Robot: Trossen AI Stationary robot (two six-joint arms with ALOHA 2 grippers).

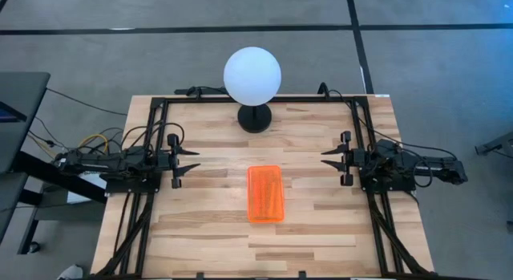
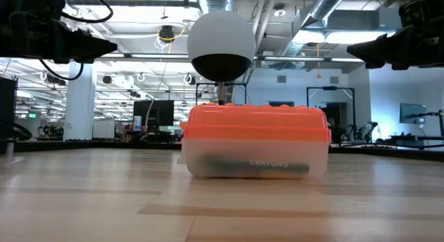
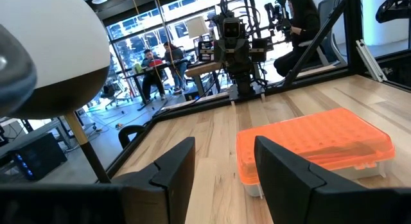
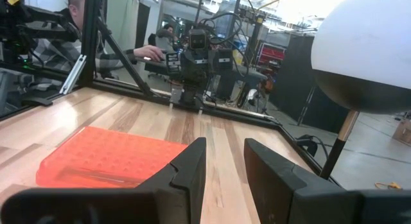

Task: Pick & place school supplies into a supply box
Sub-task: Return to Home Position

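The supply box (image 1: pixel 264 193) lies in the middle of the table with its orange ribbed lid on. Its clear body (image 2: pixel 255 162) rests flat on the wood. A dark long shape (image 2: pixel 253 166) shows through the clear wall; no other school supplies are in view. My left gripper (image 1: pixel 196 160) hangs level above the table's left side, open, pointing toward the box (image 3: pixel 314 144). My right gripper (image 1: pixel 324 158) hangs level above the right side, open, also facing the box (image 4: pixel 109 156). Both stand well apart from it.
A white globe lamp (image 1: pixel 252 75) on a black foot (image 1: pixel 255 118) stands at the far middle of the table, behind the box. A black frame (image 1: pixel 160 111) runs along the table's edges. Bare wood lies around the box. People sit in the room beyond.
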